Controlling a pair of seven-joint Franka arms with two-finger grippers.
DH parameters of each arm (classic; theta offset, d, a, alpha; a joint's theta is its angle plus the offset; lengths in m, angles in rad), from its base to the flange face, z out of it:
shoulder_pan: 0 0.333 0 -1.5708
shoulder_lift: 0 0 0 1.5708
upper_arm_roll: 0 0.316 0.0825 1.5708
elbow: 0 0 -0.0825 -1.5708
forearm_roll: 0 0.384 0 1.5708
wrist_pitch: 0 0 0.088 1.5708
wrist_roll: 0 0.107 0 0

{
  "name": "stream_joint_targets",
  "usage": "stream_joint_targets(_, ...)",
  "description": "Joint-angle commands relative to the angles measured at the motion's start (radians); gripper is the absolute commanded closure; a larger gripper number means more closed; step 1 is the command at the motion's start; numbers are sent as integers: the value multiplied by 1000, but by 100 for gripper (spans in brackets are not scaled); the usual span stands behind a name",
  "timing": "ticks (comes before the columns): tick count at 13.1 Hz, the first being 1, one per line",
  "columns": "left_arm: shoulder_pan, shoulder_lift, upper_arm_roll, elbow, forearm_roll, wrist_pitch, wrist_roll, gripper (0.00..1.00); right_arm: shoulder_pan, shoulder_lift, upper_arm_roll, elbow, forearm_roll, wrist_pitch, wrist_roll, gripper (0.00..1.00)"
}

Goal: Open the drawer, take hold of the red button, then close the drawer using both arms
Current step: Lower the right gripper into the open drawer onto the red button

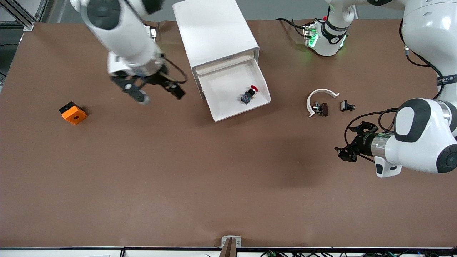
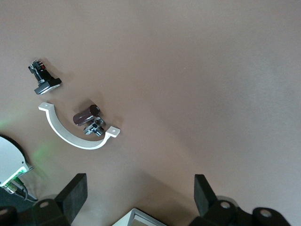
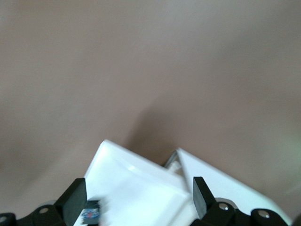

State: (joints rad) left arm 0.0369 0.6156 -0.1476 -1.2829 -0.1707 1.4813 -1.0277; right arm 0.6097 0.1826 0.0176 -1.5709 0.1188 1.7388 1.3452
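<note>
The drawer (image 1: 221,84) stands pulled out of the white cabinet (image 1: 214,28), its tray open to the front camera. The button (image 1: 249,95), with a red cap on a dark body, lies in the tray near the corner toward the left arm's end. My right gripper (image 1: 157,93) hangs open over the table beside the drawer, toward the right arm's end. In the right wrist view the drawer (image 3: 136,188) fills the gap between the fingers of that gripper (image 3: 136,195), and the button's dark body (image 3: 89,213) shows beside one finger. My left gripper (image 1: 350,140) is open and holds nothing at the left arm's end.
An orange block (image 1: 73,112) with a hole lies toward the right arm's end. A white arc (image 1: 319,96) and two small dark parts (image 1: 321,108) (image 1: 347,105) lie between the drawer and the left gripper. In the left wrist view the arc (image 2: 75,134) lies apart from the open left gripper (image 2: 139,190).
</note>
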Motion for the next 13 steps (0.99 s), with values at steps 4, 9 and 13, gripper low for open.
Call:
stream_joint_targets(4,8,-31,-1,-90,34,4,18,0,183,307,-18,270,-2,91,297,0)
stream_joint_targets(9,4,-31,-1,-104,40,7,-2,0,271,409,-21,293,-48,186,385,0)
stream_joint_targets(13,-2,-59,-3,-122,42,5,-69,0,320,471,-19,316,-102,191,401,0)
